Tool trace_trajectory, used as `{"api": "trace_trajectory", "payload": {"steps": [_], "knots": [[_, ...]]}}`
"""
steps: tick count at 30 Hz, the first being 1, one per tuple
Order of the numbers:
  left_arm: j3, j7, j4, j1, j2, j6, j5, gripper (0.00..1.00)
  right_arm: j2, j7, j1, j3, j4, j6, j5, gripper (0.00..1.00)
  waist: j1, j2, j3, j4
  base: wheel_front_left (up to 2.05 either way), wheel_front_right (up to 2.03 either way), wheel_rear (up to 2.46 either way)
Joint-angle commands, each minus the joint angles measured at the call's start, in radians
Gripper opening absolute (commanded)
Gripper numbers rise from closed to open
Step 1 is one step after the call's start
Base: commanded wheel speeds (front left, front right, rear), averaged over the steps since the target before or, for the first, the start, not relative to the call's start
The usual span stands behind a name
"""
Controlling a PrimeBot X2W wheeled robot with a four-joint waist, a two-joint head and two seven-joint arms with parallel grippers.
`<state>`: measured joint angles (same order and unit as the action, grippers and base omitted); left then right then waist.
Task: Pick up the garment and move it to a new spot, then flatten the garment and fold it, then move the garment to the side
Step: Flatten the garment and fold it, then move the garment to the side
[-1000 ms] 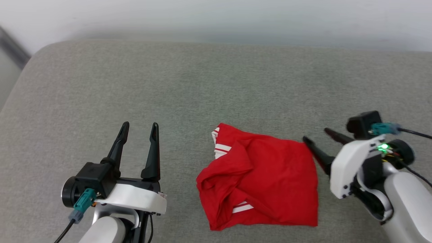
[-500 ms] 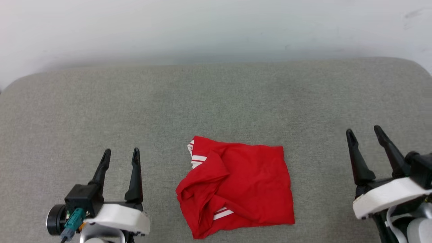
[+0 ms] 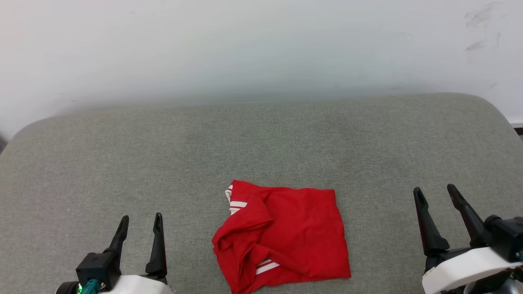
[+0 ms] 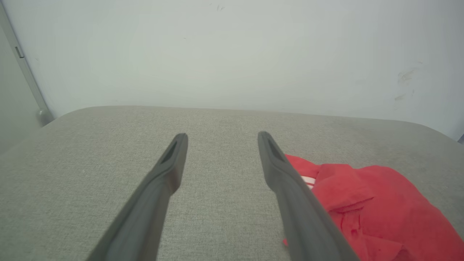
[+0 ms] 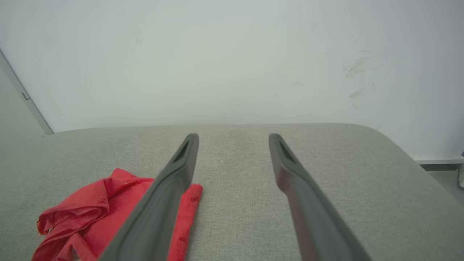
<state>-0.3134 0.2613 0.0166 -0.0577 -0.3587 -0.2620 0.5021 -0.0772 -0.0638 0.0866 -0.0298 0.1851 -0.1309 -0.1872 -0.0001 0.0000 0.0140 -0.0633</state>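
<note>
The garment point(image 3: 286, 232) is a red jersey folded into a rough square with white striped trim showing. It lies on the grey cushion near the front middle in the head view. It also appears as red cloth point(image 4: 366, 203) at the lower right of the left wrist view and as a red heap point(image 5: 94, 214) at the lower left of the right wrist view. My left gripper point(image 3: 140, 222) stands open to the left of it, apart from it. My right gripper point(image 3: 434, 194) stands open to the right, also apart. Nothing sits between either pair of fingers.
The grey fabric cushion point(image 3: 261, 139) spreads wide with rounded far corners. A white wall point(image 3: 261, 45) rises behind it, scuffed at the upper right. A grey door frame point(image 4: 25, 72) stands at the far left.
The head camera has tilted up, so the whole scene sits lower in the picture. The right gripper has swung away from the garment's right edge to point forward. Both grippers stayed open.
</note>
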Motion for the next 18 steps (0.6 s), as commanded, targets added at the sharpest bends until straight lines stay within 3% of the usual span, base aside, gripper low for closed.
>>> {"api": "trace_trajectory", "payload": {"steps": [1, 11, 18], "knots": [[0.006, 0.005, 0.001, -0.009, 0.005, 0.005, -0.009, 1.00, 0.006, -0.006, 0.012, -0.002, 0.009, 0.000, 0.006, 1.00, 0.0001, 0.0000, -0.001, 0.001, 0.00, 0.00, 0.00], [0.040, 0.005, 0.007, -0.009, 0.026, 0.024, -0.027, 1.00, 0.013, -0.044, 0.021, -0.016, 0.030, 0.000, -0.009, 1.00, 0.0001, 0.0000, -0.004, 0.004, 0.00, 0.00, 0.00], [0.060, 0.005, -0.003, 0.019, 0.054, 0.038, -0.046, 1.00, -0.048, -0.151, -0.003, -0.109, -0.082, 0.000, -0.188, 1.00, 0.0001, 0.0000, -0.023, 0.035, 0.00, 0.00, 0.00]]}}
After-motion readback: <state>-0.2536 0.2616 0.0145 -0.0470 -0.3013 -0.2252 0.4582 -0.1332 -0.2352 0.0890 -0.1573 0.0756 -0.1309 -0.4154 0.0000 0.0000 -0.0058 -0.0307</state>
